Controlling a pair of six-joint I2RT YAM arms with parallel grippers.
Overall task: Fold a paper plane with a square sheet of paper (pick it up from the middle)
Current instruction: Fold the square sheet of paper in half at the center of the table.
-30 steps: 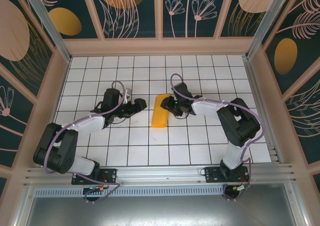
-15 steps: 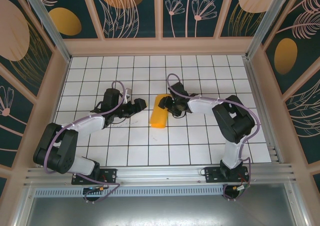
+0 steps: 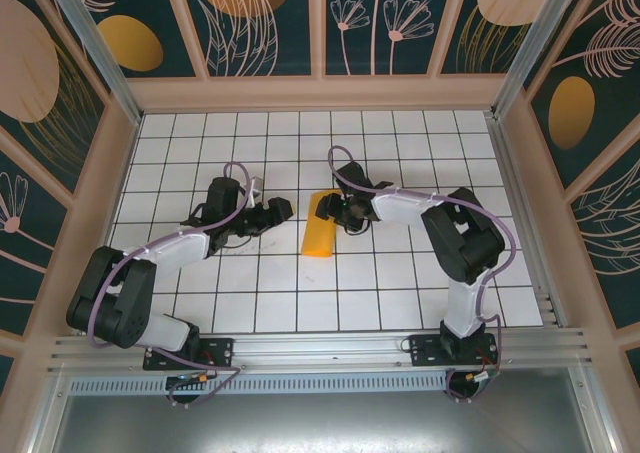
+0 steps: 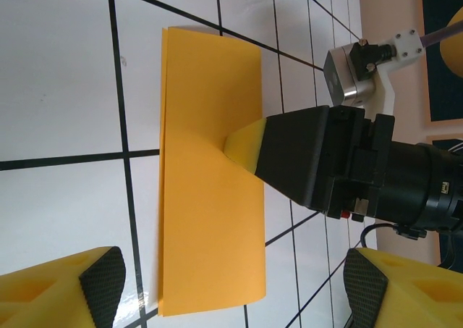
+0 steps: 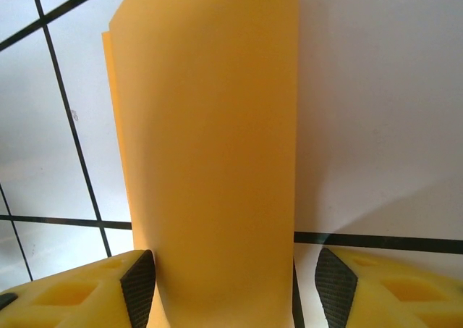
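The square sheet of paper [image 3: 319, 225] lies on the white tiled table, folded in half into a long orange-yellow rectangle [image 4: 210, 190]; no paper plane is in view. My right gripper [image 3: 337, 209] is at its far right edge, open, with one yellow fingertip [image 4: 246, 141] resting on the paper. In the right wrist view the paper [image 5: 210, 154] rises between the spread jaws of the right gripper [image 5: 235, 284], close to the left pad [image 5: 139, 284] and apart from the right one. My left gripper [image 3: 281, 211] is open just left of the sheet, and its gripper [image 4: 231, 292] holds nothing.
The white grid table [image 3: 400, 283] is walled by peach frames and patterned panels on three sides [image 3: 520, 153]. An aluminium rail [image 3: 320, 348] runs along the near edge by the arm bases. Free tiles lie in front of the paper and to the far right.
The right gripper has opened wider and come down a little at the paper's upper edge. The left arm and the paper have stayed in place.
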